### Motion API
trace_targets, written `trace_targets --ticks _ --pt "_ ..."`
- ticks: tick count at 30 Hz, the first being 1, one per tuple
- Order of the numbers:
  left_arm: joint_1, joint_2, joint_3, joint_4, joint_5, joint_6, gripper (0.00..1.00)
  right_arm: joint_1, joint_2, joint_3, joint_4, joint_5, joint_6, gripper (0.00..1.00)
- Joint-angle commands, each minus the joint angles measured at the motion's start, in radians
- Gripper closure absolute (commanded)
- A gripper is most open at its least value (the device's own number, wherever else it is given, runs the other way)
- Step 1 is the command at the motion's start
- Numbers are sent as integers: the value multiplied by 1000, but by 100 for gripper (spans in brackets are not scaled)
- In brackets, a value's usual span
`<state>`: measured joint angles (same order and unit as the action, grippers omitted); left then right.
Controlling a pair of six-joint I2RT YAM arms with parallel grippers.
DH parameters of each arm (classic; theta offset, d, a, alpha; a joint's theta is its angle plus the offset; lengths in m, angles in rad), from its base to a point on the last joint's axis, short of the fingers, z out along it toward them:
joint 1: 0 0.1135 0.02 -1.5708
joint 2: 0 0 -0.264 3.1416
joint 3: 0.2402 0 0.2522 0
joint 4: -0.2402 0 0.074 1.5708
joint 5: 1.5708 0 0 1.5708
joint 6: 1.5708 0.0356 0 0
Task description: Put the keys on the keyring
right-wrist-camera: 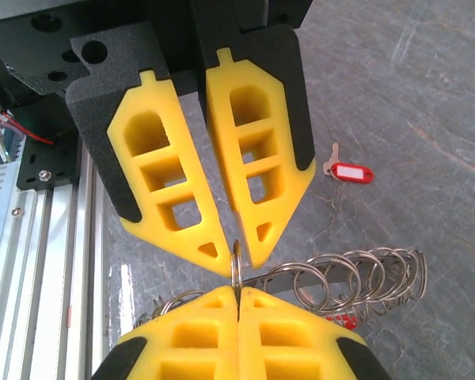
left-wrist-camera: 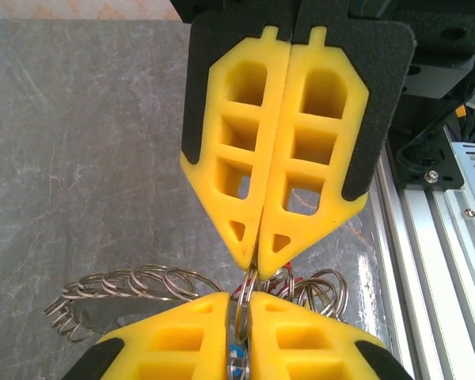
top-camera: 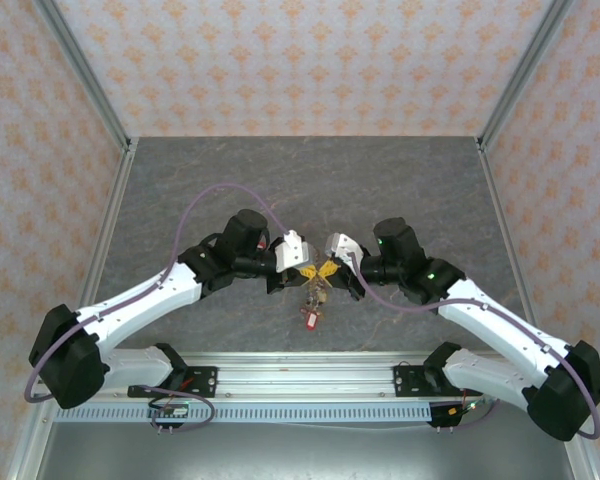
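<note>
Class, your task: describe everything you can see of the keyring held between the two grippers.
The keyring looks like silvery metal wire: a bunch of overlapping round loops, strung along a flat strip. It hangs above the grey table, between the arms. The left gripper and right gripper meet tip to tip, the right pinching a thin loop, the left part open around one. Red-tagged keys dangle beneath it; another red-tagged key lies apart on the table.

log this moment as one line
left pincer: part open around keyring | right pincer: shut on keyring | pincers: tip to tip | red-tagged key: loose on table
</note>
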<state>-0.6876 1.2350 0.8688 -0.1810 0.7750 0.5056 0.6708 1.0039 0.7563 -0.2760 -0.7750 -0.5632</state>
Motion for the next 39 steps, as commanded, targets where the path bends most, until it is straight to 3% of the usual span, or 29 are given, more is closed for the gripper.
trace_targets --ticks 1,12,15,20,24,29,34,39 --pt "-10 9 39 -47 -12 44 89 2 -9 56 17 -29 -13 100" --pt "-12 32 47 -75 -3 63 90 19 -10 44 46 -18 0 100" --pt "-12 41 50 -75 9 65 99 19 -10 37 62 -14 6 100" --pt "-11 38 16 -5 -26 24 100 19 -14 3 60 35 11 100" --pt "-12 12 -35 104 -30 -25 100 18 -15 -33 48 62 25 90" --pt "-12 1 -64 168 -11 -52 100 18 -22 -68 61 68 37 86" --pt "-12 -5 -70 183 3 -60 100 18 -27 -90 58 103 39 87" --pt "-13 -3 -70 192 16 -64 100 19 -27 -116 93 121 62 95"
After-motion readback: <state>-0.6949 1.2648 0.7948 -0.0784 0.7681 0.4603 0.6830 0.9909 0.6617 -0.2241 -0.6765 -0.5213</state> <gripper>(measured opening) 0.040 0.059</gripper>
